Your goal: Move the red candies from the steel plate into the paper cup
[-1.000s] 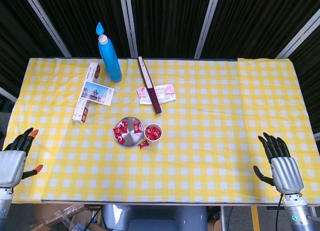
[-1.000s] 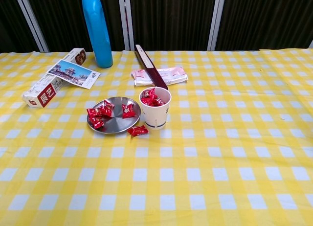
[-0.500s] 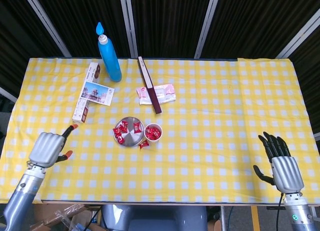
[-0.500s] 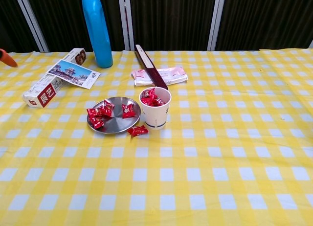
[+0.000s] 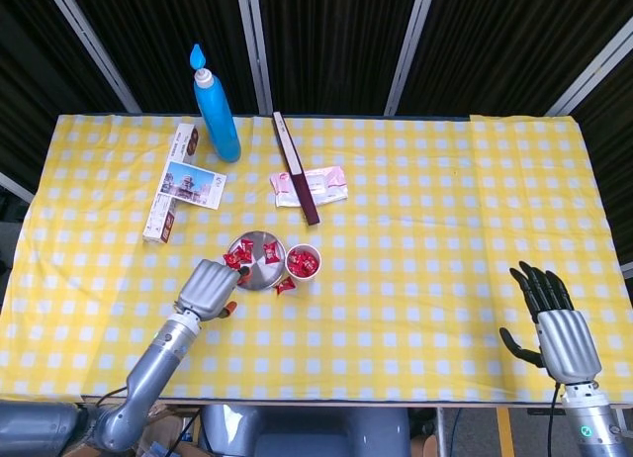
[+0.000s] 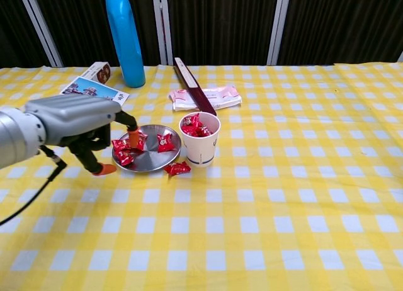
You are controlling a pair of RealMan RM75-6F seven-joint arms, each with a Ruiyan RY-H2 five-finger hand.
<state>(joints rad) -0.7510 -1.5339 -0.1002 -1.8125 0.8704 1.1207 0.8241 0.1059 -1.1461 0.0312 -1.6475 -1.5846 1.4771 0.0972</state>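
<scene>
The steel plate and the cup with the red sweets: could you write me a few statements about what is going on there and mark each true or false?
1. The paper cup already holds some red candies. True.
2. The steel plate is bare. False: several red candies lie on it.
3. One candy lies on the cloth between plate and cup. True.
4. The right hand reaches over the plate. False: it waits at the table's near right edge, while the left hand is at the plate.
5. The blue bottle lies on its side. False: it stands upright.
</scene>
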